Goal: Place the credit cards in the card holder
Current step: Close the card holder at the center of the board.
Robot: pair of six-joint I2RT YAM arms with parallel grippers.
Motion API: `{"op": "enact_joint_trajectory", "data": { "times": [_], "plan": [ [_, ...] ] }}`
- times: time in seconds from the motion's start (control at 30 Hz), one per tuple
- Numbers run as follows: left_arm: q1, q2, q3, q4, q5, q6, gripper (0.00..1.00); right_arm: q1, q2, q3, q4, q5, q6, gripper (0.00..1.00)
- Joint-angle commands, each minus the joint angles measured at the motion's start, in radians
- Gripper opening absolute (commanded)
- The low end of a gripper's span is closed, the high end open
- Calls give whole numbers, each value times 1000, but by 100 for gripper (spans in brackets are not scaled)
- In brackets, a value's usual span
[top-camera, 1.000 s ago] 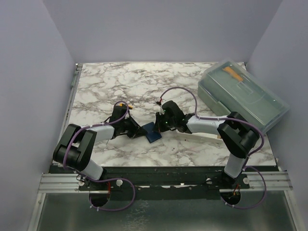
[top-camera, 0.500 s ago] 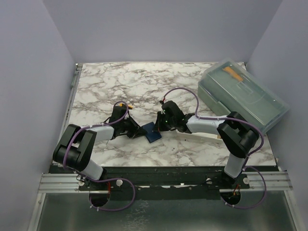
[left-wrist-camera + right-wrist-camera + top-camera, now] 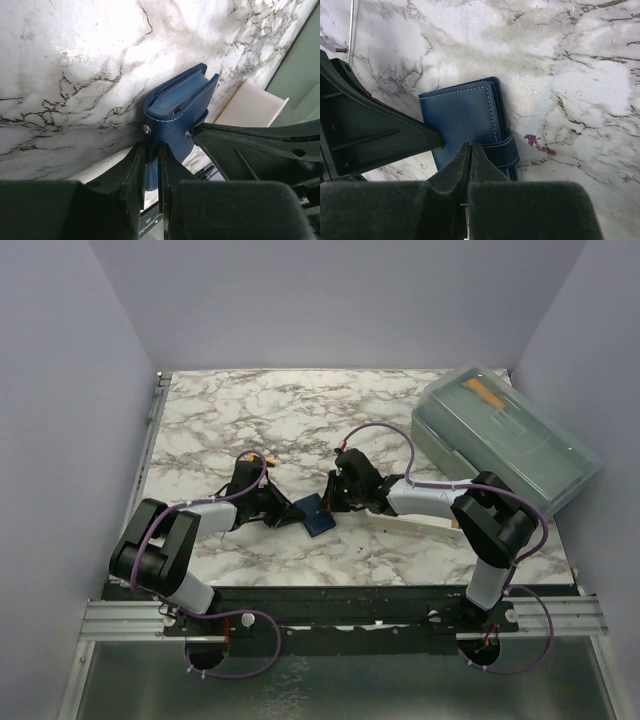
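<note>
the navy leather card holder (image 3: 177, 105), white-stitched, folded, with a snap strap, is pinched by the left gripper (image 3: 150, 152); the right gripper (image 3: 470, 146) is clenched over it.

Card holder (image 3: 316, 516) lies on the counter (image 3: 300, 420), centre, toward the near edge. Left arm (image 3: 205, 512) meets it from the left, right arm (image 3: 425, 500) from the right and a little behind. Tray (image 3: 420, 523) lies right of the card holder, under the right arm. Plastic box (image 3: 505, 437) sits at the far right corner.
</note>
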Motion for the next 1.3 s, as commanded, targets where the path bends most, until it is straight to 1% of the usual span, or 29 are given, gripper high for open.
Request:
{"op": "enact_joint_trajectory", "data": {
  "times": [0.0, 0.33, 0.47, 0.57, 1.0, 1.03, 1.13, 1.27],
  "plan": [
    [0, -25, -15, 23, 4, -9, 12, -16, 46, 0, -84, 59, 24, 0],
    [0, -15, -9, 29, 11, -11, 11, -37, 35, -33, -49, 35, 48, 0],
    [0, -16, -8, 30, 12, -12, 11, -37, 59, -20, -48, 15, 33, 0],
    [0, -15, -9, 31, 9, -12, 11, -31, 67, -19, -11, 3, 28, 0],
    [0, -10, -7, 40, 11, -19, 10, 19, 73, -13, -37, 85, 8, 0],
    [0, -10, -7, 42, 11, -20, 10, 25, 78, -6, -64, 92, 6, 0],
    [0, -15, -5, 42, 11, -22, 10, 44, 88, -2, -75, 106, 1, 0],
    [0, -19, -5, 42, 8, -22, 10, 72, 95, -2, -95, 162, -4, 0]
  ]
}}
